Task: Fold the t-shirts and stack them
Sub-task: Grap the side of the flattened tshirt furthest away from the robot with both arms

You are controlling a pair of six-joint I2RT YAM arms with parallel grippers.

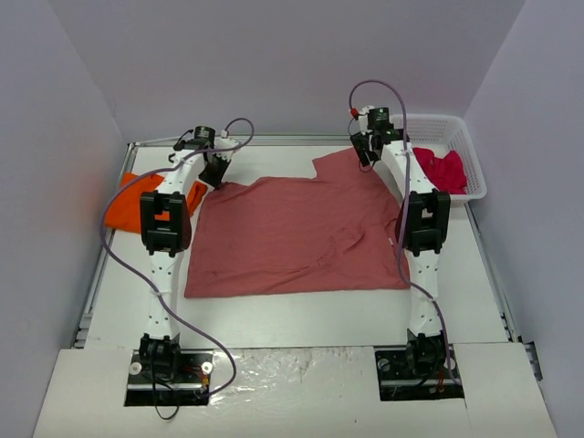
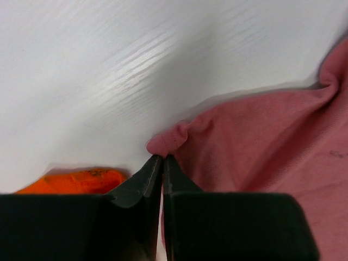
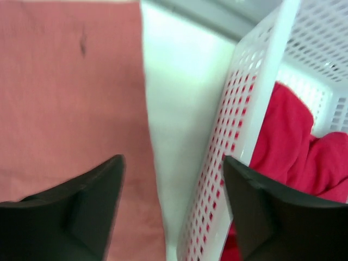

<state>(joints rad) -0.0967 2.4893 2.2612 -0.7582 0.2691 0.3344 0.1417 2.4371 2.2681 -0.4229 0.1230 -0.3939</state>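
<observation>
Your right gripper (image 3: 173, 159) gapes wide, basket (image 3: 269, 81) wall between its jaws, crimson tee (image 3: 288, 136) inside. Your left gripper (image 2: 162, 156) is shut tight, red tee (image 2: 261, 147) corner at its tips.

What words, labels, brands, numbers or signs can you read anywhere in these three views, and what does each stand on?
None: no readable text in any view.
The brick-red t-shirt, orange t-shirt, crimson-pink t-shirt, white basket and table carry no print.
The small dark mark on the brick-red t-shirt looks like a fleck, not lettering.
</observation>
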